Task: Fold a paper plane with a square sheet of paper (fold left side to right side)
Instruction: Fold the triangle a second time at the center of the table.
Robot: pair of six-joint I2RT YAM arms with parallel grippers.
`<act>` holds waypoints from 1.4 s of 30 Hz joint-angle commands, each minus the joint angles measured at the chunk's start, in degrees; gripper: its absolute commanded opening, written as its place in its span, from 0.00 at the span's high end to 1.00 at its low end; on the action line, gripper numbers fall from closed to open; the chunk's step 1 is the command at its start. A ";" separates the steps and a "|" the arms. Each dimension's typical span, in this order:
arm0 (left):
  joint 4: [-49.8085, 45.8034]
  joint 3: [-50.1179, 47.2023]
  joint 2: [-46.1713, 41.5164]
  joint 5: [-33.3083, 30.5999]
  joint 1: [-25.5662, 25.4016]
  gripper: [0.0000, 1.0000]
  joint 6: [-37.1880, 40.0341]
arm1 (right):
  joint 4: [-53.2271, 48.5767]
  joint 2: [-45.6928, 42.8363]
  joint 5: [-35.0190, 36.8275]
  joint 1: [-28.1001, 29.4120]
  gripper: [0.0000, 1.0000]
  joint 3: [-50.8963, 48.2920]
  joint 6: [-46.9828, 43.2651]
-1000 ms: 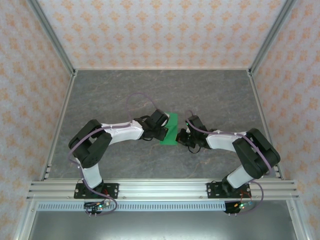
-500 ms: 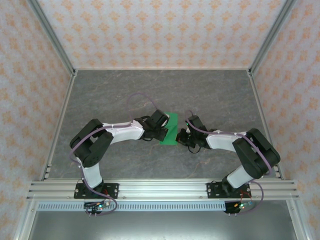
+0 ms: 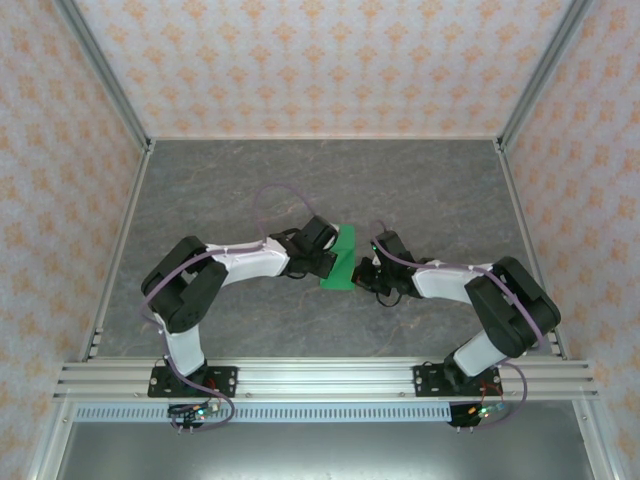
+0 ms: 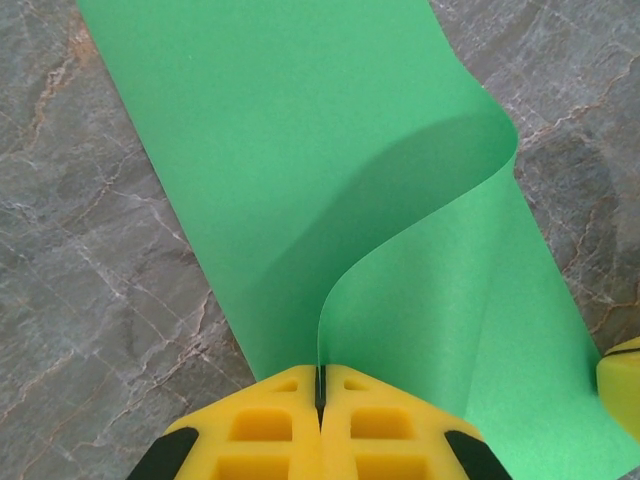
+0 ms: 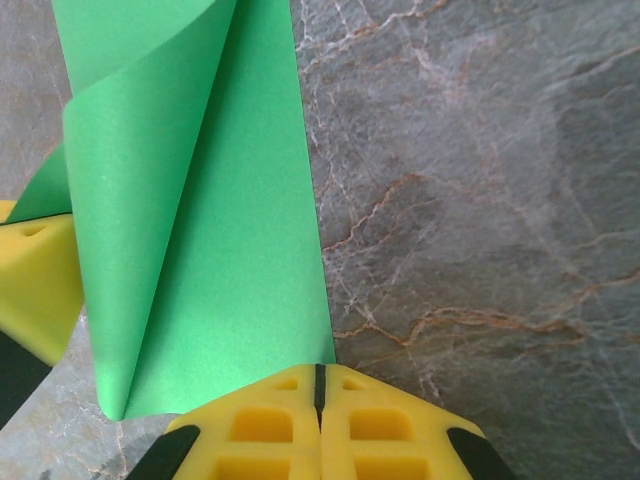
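The green sheet of paper (image 3: 344, 258) lies at the middle of the grey marbled bench (image 3: 300, 180), between the two arms' wrists, with the left gripper (image 3: 328, 262) at its left edge and the right gripper (image 3: 362, 272) at its right edge. In the left wrist view the left gripper (image 4: 320, 375) sits at the bottom centre with its yellow fingers (image 4: 265, 425) pressed together. One edge of the sheet (image 4: 300, 150) rises in a smooth curl into the seam between them, so this gripper is clamped on the paper. The rest of the sheet lies flat, running from the upper left towards the lower right of the frame. In the right wrist view the right gripper (image 5: 320, 372) is closed too, fingertip against fingertip. Its tips meet the near corner of the flat strip of the sheet (image 5: 240, 250), though I cannot tell whether that corner is pinched or only touched. The curled flap arches over the upper left of that frame, and a yellow finger of the left gripper (image 5: 35, 290) shows at the left edge.
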 commanded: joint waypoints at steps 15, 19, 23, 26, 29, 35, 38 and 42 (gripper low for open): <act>-0.44 0.25 1.27 -2.96 0.36 0.98 0.52 | -6.62 1.19 3.49 0.25 0.92 -0.65 -1.03; -0.66 0.18 1.32 -3.44 0.36 0.98 0.52 | -6.68 1.30 3.46 0.27 0.92 -0.65 -1.11; -0.67 0.25 1.44 -3.41 0.42 0.98 0.71 | -6.71 1.28 3.44 0.30 0.92 -0.65 -1.12; -0.53 0.26 1.53 -3.18 0.43 0.97 0.70 | -6.74 1.31 3.51 0.28 0.92 -0.65 -1.11; -0.45 0.25 1.86 -2.89 0.36 0.97 0.71 | -6.80 1.23 3.58 0.25 0.92 -0.64 -1.20; -0.53 -0.19 2.32 -2.66 0.36 0.97 0.73 | -6.80 1.31 3.45 0.32 0.92 -0.66 -1.21; -0.60 -0.46 2.40 -2.40 0.38 0.97 0.91 | -6.81 1.18 3.51 0.26 0.92 -0.56 -1.21; -0.18 -0.66 3.04 -1.28 0.37 0.97 0.82 | -6.12 0.88 2.96 0.25 0.92 -0.38 -0.88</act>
